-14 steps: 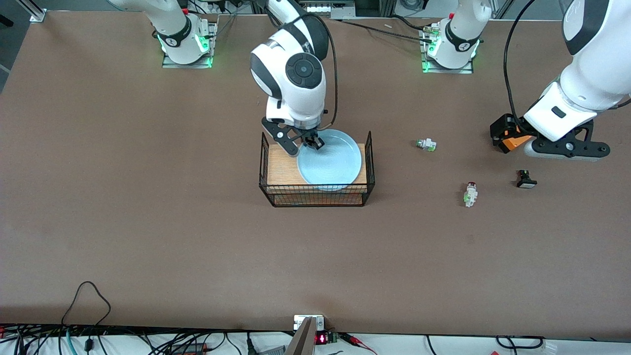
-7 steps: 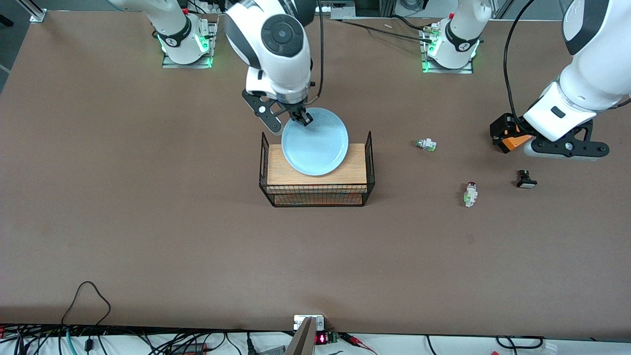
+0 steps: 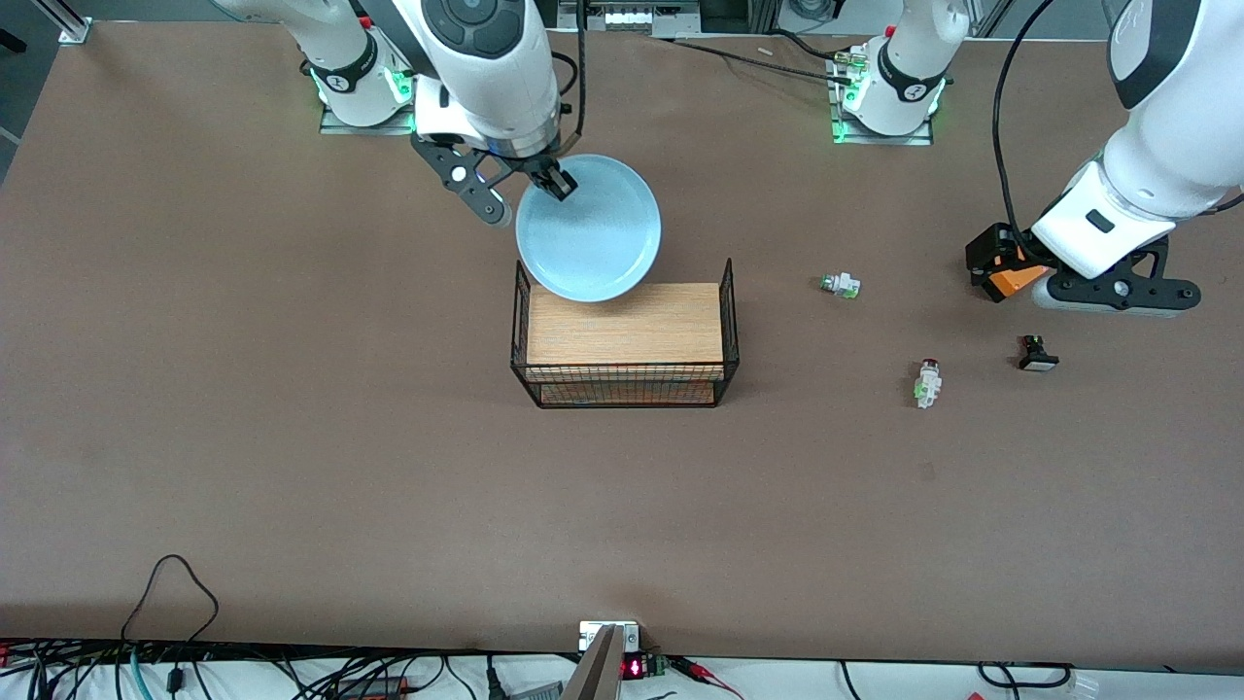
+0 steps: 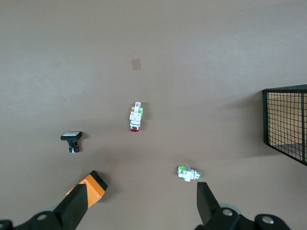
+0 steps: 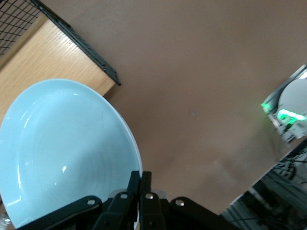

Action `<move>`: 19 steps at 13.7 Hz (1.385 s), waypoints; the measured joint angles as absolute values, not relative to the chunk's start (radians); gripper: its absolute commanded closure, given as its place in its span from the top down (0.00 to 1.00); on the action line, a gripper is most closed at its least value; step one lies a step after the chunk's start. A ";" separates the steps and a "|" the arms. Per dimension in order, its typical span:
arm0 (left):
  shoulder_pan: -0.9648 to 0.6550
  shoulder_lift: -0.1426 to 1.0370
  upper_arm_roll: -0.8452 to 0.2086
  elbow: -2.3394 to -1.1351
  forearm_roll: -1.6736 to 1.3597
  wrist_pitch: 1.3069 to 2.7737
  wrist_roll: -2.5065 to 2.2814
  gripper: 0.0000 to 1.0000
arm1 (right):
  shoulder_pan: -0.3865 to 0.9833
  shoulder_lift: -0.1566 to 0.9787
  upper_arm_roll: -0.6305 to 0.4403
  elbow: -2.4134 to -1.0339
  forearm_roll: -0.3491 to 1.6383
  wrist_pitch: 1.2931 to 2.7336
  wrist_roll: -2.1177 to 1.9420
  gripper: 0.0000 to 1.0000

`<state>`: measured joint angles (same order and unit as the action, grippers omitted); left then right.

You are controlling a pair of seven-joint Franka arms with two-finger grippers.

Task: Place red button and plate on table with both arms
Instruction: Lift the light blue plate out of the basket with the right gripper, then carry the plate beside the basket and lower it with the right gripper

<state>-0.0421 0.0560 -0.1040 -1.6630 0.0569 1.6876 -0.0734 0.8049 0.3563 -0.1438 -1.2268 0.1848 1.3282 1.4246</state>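
Observation:
The light blue plate [image 3: 589, 228] hangs in the air over the wire rack's edge closest to the arm bases and the table [image 3: 292, 437] beside it. My right gripper [image 3: 556, 185] is shut on its rim; in the right wrist view the gripper [image 5: 139, 175] pinches the plate [image 5: 62, 153] at its edge. The red button [image 3: 928, 382] lies on the table toward the left arm's end, also seen as the red button [image 4: 135, 117] in the left wrist view. My left gripper [image 3: 1001, 269] waits open and empty above the table there, left gripper [image 4: 144, 203].
A black wire rack with a wood top [image 3: 622, 335] stands mid-table. A white-green switch [image 3: 841, 285] and a black-based switch [image 3: 1038, 355] lie near the red button. Arm bases line the table edge farthest from the camera; cables run along the nearest edge.
My right gripper has lifted the plate off the rack's wood top and carried it toward the right arm's base. The left arm has not moved.

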 measured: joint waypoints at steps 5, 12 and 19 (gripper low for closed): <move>-0.042 0.056 -0.104 -1.663 0.057 1.688 -0.073 1.00 | 0.747 0.279 -0.289 -1.201 0.177 1.119 0.990 0.00; -0.042 0.056 -0.104 -1.663 0.057 1.687 -0.073 1.00 | 0.572 0.282 -0.522 -1.237 0.151 1.115 0.218 0.00; -0.042 0.056 -0.104 -1.663 0.057 1.687 -0.073 1.00 | 0.466 0.369 -0.524 -1.399 0.151 1.345 0.031 0.00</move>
<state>-0.0421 0.0560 -0.1040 -1.6634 0.0569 1.6872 -0.0734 0.4662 0.3690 -0.5236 -1.3994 0.1506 1.3452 0.0310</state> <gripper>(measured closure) 0.000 0.974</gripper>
